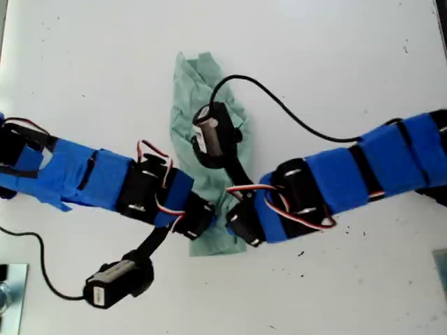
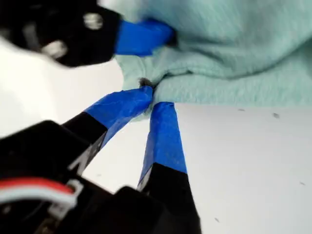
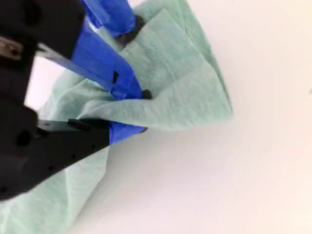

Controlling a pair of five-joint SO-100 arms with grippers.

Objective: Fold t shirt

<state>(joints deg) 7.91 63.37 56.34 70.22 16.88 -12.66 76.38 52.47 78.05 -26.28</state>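
Lying bunched in a narrow, crumpled strip near the middle of the exterior view, one t shirt (image 1: 192, 105) of soft, heathered sage-green fabric runs from about twelve o'clock down to six o'clock of that centre, on one smooth white table (image 1: 349, 63). Its lower end sits between the two arms; its upper end spreads into loose folds.

Two grippers, each with blue-taped fingers on black bodies, meet at the lower end of the cloth. My first gripper (image 2: 153, 95) has its two tapered fingers drawn almost together, the tips pinching a puckered edge of the fabric just above the bare table. My second gripper (image 3: 134, 112) has its jaws narrowed on a folded corner of the cloth, one finger above the layer and one below, with a hemmed flap fanning past the tips.

Two black camera modules on cables show in the exterior view, one over the cloth (image 1: 211, 132) and one at about seven o'clock (image 1: 115, 283).
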